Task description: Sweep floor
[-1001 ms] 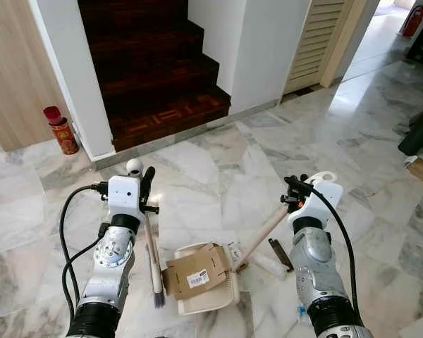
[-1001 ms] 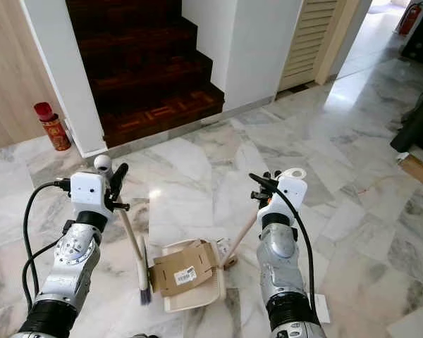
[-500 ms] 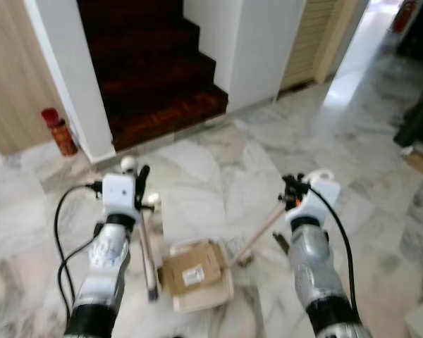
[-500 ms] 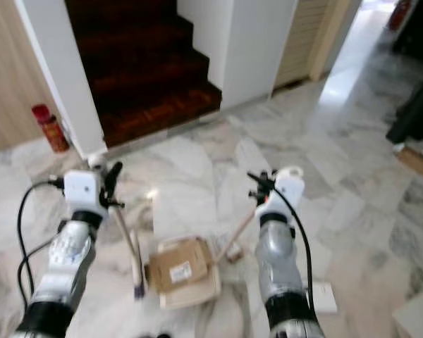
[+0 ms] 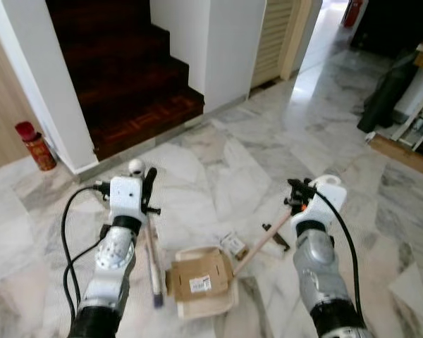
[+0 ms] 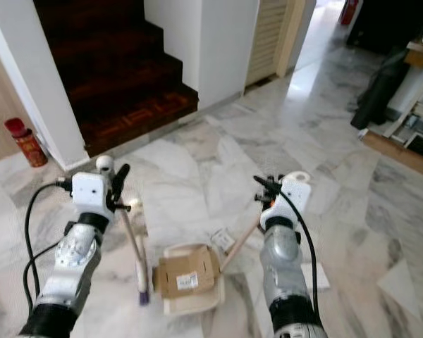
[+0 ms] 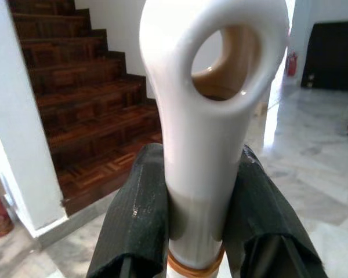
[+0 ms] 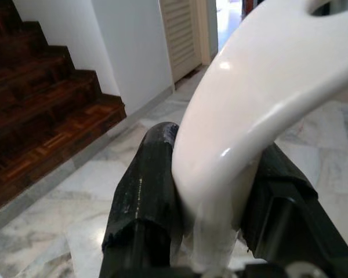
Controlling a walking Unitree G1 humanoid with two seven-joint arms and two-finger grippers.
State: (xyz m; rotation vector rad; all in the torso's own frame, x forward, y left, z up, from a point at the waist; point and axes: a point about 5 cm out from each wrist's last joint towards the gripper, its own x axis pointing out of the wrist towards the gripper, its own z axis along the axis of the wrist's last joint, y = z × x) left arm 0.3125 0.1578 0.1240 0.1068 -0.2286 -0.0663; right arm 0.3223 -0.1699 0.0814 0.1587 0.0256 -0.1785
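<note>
While your left gripper [image 7: 194, 231] pinches the broom [image 5: 152, 260], your right gripper [image 8: 211, 231] clamps the dustpan [image 5: 208, 299] handle; cardboard [image 5: 199, 275] lies in it.

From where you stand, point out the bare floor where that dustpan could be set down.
Bare marble lies ahead, between the stair step and the dustpan, and more stretches toward the louvred door. It is crowded around the dustpan: the cardboard box on it, a scrap beside it, the broom alongside.
</note>
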